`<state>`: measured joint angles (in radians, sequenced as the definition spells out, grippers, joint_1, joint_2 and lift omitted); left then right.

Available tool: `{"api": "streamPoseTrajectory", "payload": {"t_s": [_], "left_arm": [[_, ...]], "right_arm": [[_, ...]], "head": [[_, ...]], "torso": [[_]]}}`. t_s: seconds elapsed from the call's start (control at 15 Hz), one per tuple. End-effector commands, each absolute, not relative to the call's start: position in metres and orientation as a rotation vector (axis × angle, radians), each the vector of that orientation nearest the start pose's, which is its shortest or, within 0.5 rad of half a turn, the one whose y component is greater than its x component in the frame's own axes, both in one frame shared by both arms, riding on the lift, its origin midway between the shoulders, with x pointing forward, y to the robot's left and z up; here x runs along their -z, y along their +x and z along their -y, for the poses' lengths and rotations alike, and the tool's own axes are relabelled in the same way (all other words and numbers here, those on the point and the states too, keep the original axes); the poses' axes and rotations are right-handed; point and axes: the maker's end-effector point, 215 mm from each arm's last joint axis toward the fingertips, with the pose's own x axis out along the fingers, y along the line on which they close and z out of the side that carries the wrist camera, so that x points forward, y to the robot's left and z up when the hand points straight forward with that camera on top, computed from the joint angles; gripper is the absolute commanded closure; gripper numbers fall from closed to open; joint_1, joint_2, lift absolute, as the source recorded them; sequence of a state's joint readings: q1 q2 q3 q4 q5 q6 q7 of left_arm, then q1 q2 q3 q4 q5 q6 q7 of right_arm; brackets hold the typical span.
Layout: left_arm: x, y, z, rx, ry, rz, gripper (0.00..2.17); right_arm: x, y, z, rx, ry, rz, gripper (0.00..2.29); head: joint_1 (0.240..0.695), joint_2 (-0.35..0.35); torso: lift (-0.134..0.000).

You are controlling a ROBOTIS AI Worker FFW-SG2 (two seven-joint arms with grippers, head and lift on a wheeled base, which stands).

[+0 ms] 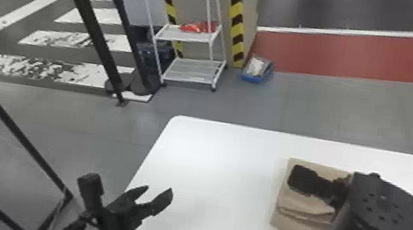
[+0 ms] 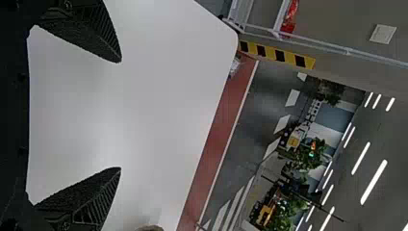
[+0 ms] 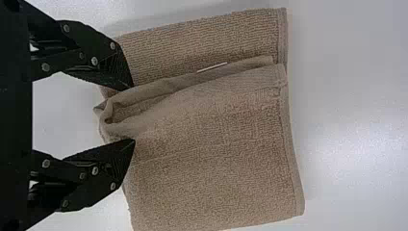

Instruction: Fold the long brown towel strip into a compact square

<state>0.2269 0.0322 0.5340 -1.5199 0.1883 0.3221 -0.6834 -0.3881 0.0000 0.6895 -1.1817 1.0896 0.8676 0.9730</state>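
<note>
Brown towelling lies folded beneath the robot's right gripper [image 3: 132, 114] on a white table [image 1: 211, 156], its two fingers parted around a puckered end of the upper layer. The fingers stand moderately wide, with no clear pinch on the cloth. On the robot's side of that gripper, a strip of the lower layer shows past the loose, rumpled edge of the flap, while the rest of the brown towel [image 3: 216, 178] spreads under the gripper and beyond it. Well off to that hand's left, the left gripper [image 2: 120, 115] hangs with its fingers wide apart and nothing between them. The work appears to be in its late stage, the strip already doubled into a squarish bundle and the top fold being laid or tidied. The next move probably calls for freeing the right fingers without dragging the puckered end, or for a light grip there to draw the flap level with the layer below, followed by a gentle press; closing too deep could catch both layers and pull the bundle out of square
</note>
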Motion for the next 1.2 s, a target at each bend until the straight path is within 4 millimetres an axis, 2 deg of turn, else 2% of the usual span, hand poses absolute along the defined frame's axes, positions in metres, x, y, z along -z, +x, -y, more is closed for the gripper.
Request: {"api": "streamPoseTrajectory", "payload": {"t_s": [0.0,0.07,0.2,0.33,0.53,0.67,0.87,1.13], "left_arm": [[0.525,0.423,-0.386,0.129,-0.356,-0.425,0.08],[0.525,0.423,-0.386,0.129,-0.355,-0.425,0.08],[0.524,0.422,-0.386,0.128,-0.355,-0.423,0.08],[0.522,0.423,-0.386,0.133,-0.355,-0.417,0.08],[0.521,0.425,-0.380,0.147,-0.353,-0.415,0.08],[0.522,0.425,-0.367,0.186,-0.354,-0.423,0.08],[0.527,0.425,-0.351,0.242,-0.333,-0.448,0.08],[0.547,0.425,-0.296,0.342,-0.309,-0.513,0.08]], "right_arm": [[0.547,0.513,0.084,-0.764,-1.138,-1.014,0.69],[0.547,0.515,0.082,-0.767,-1.143,-1.005,0.83],[0.547,0.517,0.081,-0.769,-1.137,-0.994,0.83],[0.545,0.521,0.084,-0.758,-1.104,-0.990,1.03],[0.541,0.524,0.084,-0.754,-1.082,-0.982,1.03],[0.534,0.527,0.079,-0.756,-1.046,-0.964,1.03],[0.511,0.539,0.070,-0.752,-0.978,-0.912,1.03],[0.499,0.544,0.065,-0.749,-0.947,-0.885,1.03]], "head": [[0.695,0.342],[0.695,0.343],[0.695,0.345],[0.695,0.346],[0.695,0.341],[0.695,0.338],[0.695,0.322],[0.695,0.299]], "torso": [[0.000],[0.000],[0.000],[0.000],[0.000],[0.000],[0.000],[0.000]]}}
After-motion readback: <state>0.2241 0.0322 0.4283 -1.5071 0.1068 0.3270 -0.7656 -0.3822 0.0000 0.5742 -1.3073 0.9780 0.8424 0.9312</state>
